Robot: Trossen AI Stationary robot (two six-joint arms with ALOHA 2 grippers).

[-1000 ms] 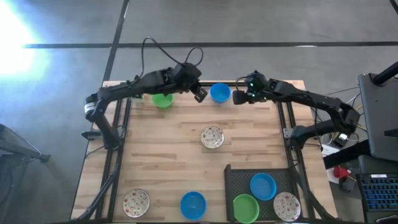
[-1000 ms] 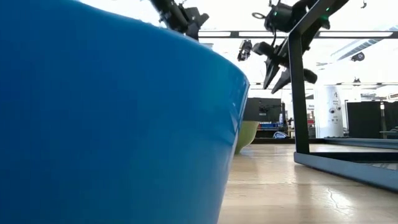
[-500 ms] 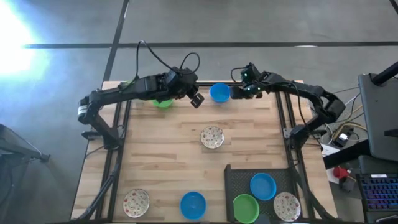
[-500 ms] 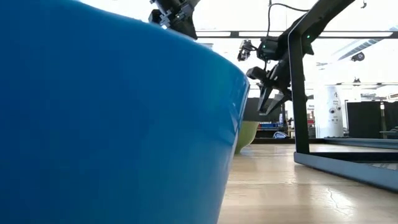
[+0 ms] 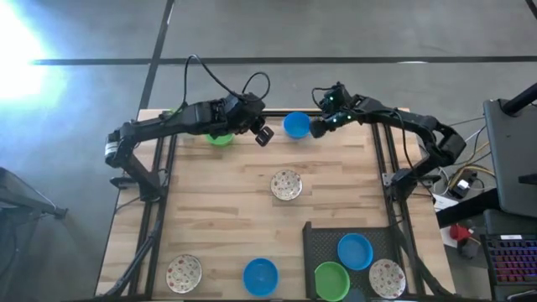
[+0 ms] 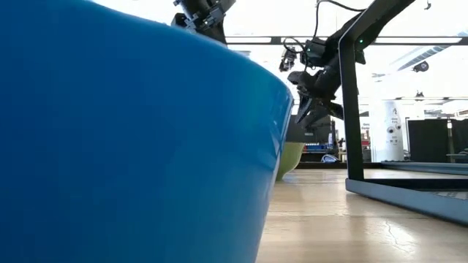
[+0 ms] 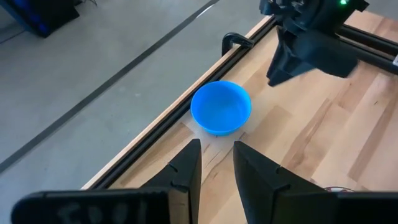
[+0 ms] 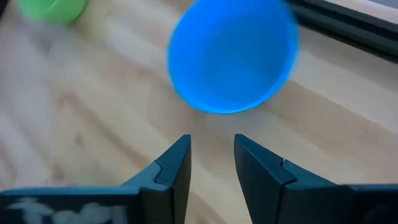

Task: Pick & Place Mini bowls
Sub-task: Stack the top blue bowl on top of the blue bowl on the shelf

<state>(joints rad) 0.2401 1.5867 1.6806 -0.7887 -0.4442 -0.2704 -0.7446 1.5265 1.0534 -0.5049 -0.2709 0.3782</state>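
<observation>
A blue mini bowl (image 5: 295, 125) stands upright on the wooden table (image 5: 226, 210) at its far edge, also seen in the left wrist view (image 7: 221, 107) and the right wrist view (image 8: 231, 55). My left gripper (image 5: 262, 134) hovers open just left of it, with nothing between its fingers. My right gripper (image 5: 319, 127) hovers open just right of it, slanting down, its fingertips (image 8: 211, 158) short of the bowl's rim. A green mini bowl (image 5: 220, 136) sits partly under my left arm. A speckled mini bowl (image 5: 286, 184) rests mid-table.
A black tray (image 5: 315, 239) at the near right holds a blue bowl (image 5: 355, 251), a green bowl (image 5: 331, 280) and a speckled bowl (image 5: 387, 278). Near the front edge stand a speckled bowl (image 5: 184, 272) and a blue bowl (image 5: 260, 276), which fills the low view (image 6: 131, 146).
My right gripper has swung toward the table's left and sunk, rolling its wrist, and now stands close beside the blue bowl at the far edge. My left gripper has drawn back a little toward the table's left, away from that bowl. No bowl has moved.
</observation>
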